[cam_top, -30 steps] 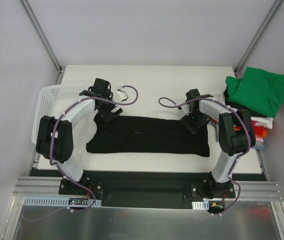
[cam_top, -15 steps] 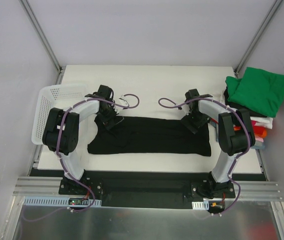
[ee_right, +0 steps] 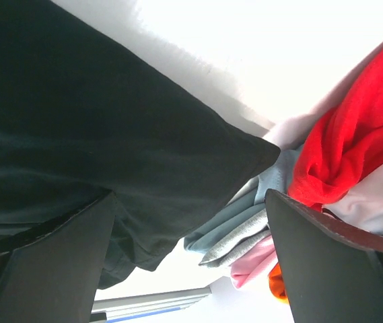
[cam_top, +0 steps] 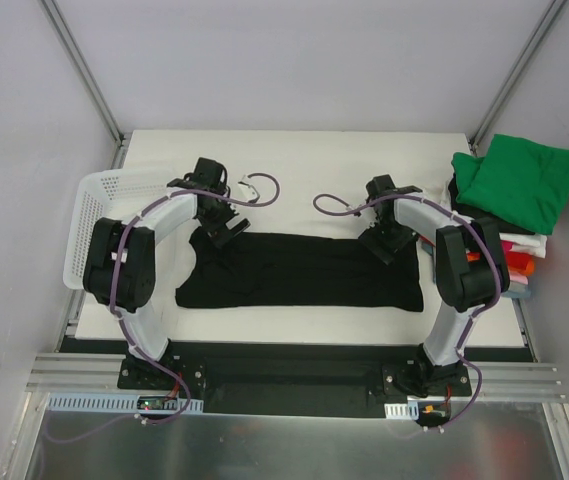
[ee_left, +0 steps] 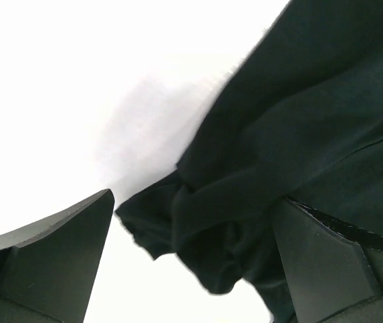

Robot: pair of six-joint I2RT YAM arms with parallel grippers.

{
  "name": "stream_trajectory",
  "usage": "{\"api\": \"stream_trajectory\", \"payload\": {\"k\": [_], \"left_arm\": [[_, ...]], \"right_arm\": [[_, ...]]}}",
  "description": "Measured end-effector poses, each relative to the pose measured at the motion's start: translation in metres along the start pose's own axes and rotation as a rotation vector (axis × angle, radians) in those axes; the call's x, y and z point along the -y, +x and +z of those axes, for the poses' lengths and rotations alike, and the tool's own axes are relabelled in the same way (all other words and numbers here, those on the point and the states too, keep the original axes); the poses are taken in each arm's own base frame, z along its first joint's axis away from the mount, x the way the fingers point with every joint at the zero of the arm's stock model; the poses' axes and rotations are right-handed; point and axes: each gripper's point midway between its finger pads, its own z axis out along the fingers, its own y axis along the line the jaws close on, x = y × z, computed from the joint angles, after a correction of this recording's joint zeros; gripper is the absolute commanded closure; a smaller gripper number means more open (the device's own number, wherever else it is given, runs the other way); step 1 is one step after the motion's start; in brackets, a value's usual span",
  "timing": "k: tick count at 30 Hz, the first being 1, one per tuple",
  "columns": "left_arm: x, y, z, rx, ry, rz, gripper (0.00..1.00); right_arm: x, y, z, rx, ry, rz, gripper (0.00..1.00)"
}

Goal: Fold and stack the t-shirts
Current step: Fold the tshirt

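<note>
Across the desk [cam_top: 294, 150] lies the black t-shirt [cam_top: 304, 272], folded into a long strip. Over its far left corner hangs the left claw [cam_top: 219, 230], fingers apart. The right claw [cam_top: 380, 244], likewise spread, hangs over its far right end. More folded t-shirts [cam_top: 516, 182] sit piled at the desk's right edge.

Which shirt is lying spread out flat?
The black t-shirt in the table's middle; the others sit heaped at the right edge, green one topmost.
</note>
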Motion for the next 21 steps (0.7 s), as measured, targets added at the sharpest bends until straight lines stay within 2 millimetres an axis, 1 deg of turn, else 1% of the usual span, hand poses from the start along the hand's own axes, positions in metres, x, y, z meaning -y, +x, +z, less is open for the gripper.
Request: {"api": "stream_trajectory", "payload": {"k": [9, 13, 16, 19, 21], "left_arm": [[-0.013, -0.022, -0.041, 0.083, -0.099, 0.023, 0.0], [-0.014, -0.029, -0.062, 0.128, -0.137, 0.029, 0.01], [-0.008, -0.034, -0.078, 0.163, -0.159, 0.041, 0.01], [0.007, -0.038, -0.092, 0.197, -0.166, 0.066, 0.01], [0.018, -0.038, -0.096, 0.205, -0.158, 0.079, 0.01]], "right_arm": [[-0.001, -0.001, -0.005, -0.001, 0.012, -0.012, 0.04], [0.001, -0.002, -0.013, 0.019, 0.024, -0.003, 0.04], [0.003, -0.003, -0.023, 0.041, 0.034, 0.005, 0.04], [0.0, -0.002, -0.033, 0.06, 0.022, 0.006, 0.04], [-0.003, -0.002, -0.037, 0.068, -0.002, 0.004, 0.04]]}}
